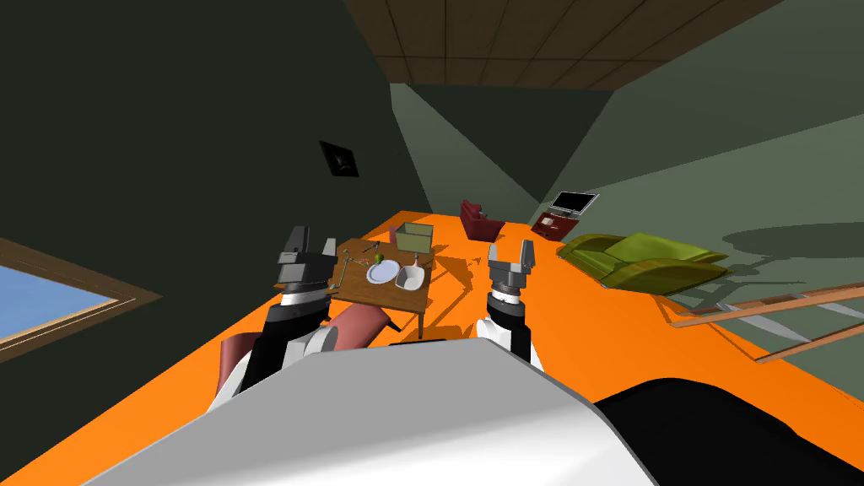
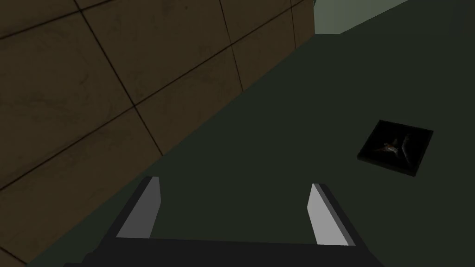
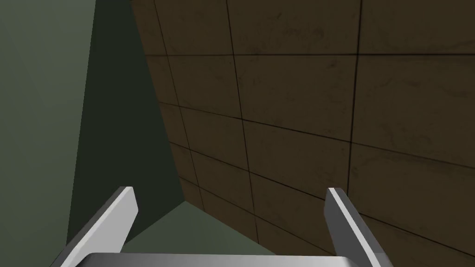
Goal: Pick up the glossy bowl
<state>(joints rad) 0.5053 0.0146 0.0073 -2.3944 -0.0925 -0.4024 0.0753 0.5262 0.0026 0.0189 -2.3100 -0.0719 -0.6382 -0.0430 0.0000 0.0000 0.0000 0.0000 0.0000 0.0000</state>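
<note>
Left claw [image 1: 312, 239], right claw [image 1: 511, 251] agape; bowl [image 1: 410, 278] on table [image 1: 369, 294]

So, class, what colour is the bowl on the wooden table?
The bowl is white; head view shows it best.

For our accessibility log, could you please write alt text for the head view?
A wooden table on an orange floor holds a white bowl, a plate and a green box. The left end effector and right end effector, both open, flank it in view.
</note>
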